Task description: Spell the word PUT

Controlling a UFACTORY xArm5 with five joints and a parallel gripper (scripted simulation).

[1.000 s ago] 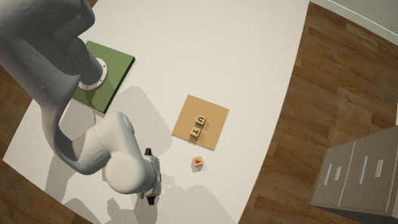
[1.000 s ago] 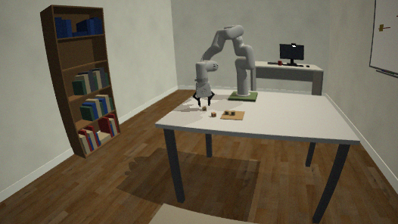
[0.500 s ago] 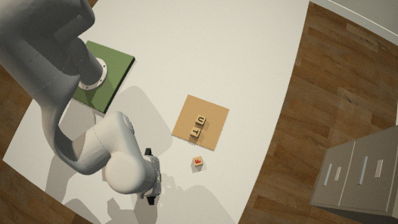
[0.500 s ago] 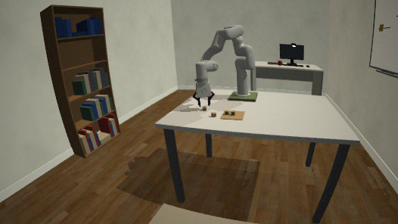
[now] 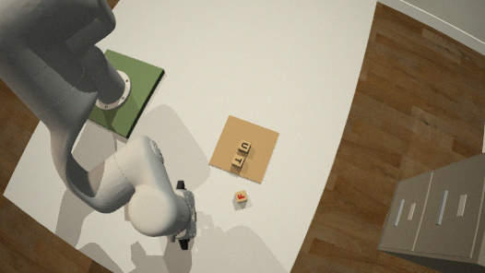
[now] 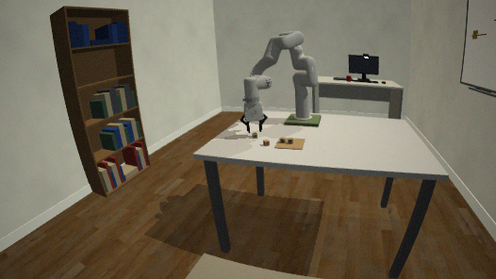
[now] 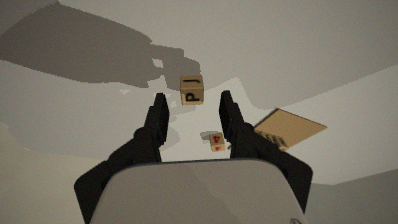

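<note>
The tan mat [image 5: 243,154] lies on the white table with the U block [image 5: 245,147] and the T block [image 5: 239,160] side by side on it. The block with a black P [image 7: 192,90] sits on the table off the mat; another dark mark shows on its adjacent face. My gripper [image 7: 193,102] is open and empty, hovering just above this block with a finger on each side. In the exterior view the gripper [image 6: 254,124] hangs over the P block [image 6: 255,135]. In the top view the arm hides this block. A block with a red F [image 5: 241,197] lies off the mat.
The red-letter block [image 7: 216,141] lies between the P block and the mat [image 7: 290,127]. The arm's green base plate [image 5: 131,92] is at the table's far side. The table edge is well away from the gripper [image 5: 182,214].
</note>
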